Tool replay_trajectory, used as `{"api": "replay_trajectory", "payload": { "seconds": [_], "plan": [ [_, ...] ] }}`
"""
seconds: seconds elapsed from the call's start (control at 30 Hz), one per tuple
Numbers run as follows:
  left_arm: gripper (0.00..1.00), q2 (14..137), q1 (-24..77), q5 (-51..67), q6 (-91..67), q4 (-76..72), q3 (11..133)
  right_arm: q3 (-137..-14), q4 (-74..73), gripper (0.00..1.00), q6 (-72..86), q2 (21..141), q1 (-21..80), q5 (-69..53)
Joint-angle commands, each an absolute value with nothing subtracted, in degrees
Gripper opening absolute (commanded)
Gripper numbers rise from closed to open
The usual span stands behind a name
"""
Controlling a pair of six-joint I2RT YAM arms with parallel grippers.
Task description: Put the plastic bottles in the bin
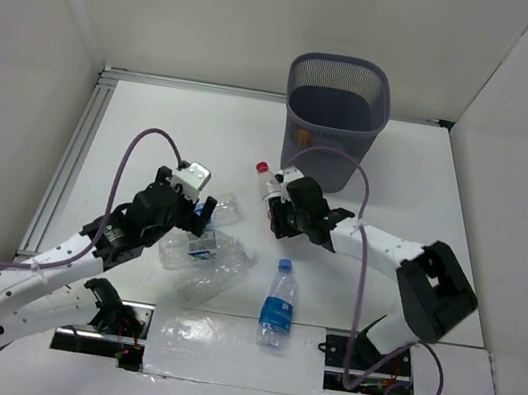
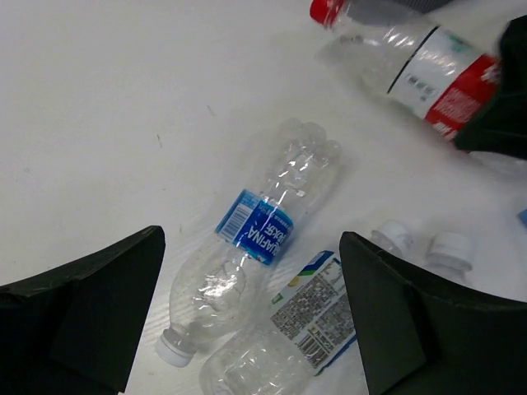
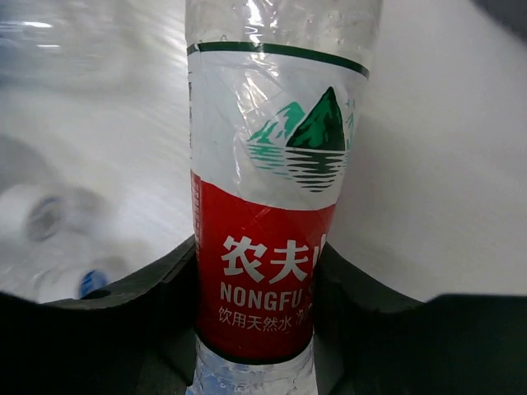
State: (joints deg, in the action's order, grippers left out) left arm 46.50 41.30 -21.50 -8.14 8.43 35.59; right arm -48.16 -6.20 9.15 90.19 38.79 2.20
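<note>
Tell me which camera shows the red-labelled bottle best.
The right wrist view: the red-labelled bottle fills the frame between the fingers, label print readable. The top external view shows it small, red cap visible, near the bin. The left wrist view catches its cap and label at the upper right corner.

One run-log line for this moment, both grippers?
left gripper: open, above blue-labelled clear plastic bottle | right gripper: closed on red-labelled clear plastic bottle

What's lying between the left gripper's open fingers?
Left wrist view: a clear blue-labelled bottle lies on the table there, with a second labelled bottle beside it.
</note>
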Motion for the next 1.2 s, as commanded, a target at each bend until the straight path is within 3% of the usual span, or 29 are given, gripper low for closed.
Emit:
{"api": "replay_trajectory", "payload": {
  "seconds": [0.0,0.17,0.33,0.57,0.7,0.77,0.87,0.9,0.97,1.0,1.17],
  "plan": [
    [1.00,48.77,38.07,-17.15,-3.34,1.59,34.28,-50.88,-6.06,0.15,2.74,78.77,41.92,-1.73],
    [1.00,54.57,30.87,-8.45,-1.33,0.35,34.97,-57.55,-12.38,0.14,-6.23,68.05,42.63,-12.11],
    [1.00,59.49,26.90,0.59,1.14,0.87,37.27,-68.62,-15.56,0.12,-8.09,66.80,40.96,-17.92],
    [1.00,64.77,23.82,9.22,5.88,2.20,39.54,-86.99,-12.13,0.12,-4.58,75.22,35.35,-5.81],
    [1.00,69.34,23.82,10.55,8.34,2.72,42.00,-94.30,-12.13,0.16,-2.46,83.57,20.96,-9.39],
    [1.00,71.89,23.82,10.55,9.05,2.72,42.53,-96.50,-12.13,0.20,-2.46,87.26,18.47,-10.01],
    [1.00,74.95,23.82,9.76,9.76,2.12,43.07,-98.95,-14.48,0.35,-4.74,91.31,13.99,-12.29],
    [1.00,75.84,23.82,9.76,10.45,2.11,43.07,-99.92,-15.81,0.64,-5.36,92.28,12.84,-15.61],
    [1.00,78.47,24.43,8.89,10.98,2.11,43.86,-102.29,-19.40,0.93,-6.06,94.30,10.03,-18.62],
    [1.00,79.36,24.43,8.27,10.99,2.11,43.86,-102.30,-20.12,1.00,-6.67,94.31,9.15,-22.03],
    [0.96,83.40,26.19,6.24,10.99,1.58,45.18,-99.15,-19.60,1.00,-9.22,89.40,3.52,-32.85]
  ]
}}
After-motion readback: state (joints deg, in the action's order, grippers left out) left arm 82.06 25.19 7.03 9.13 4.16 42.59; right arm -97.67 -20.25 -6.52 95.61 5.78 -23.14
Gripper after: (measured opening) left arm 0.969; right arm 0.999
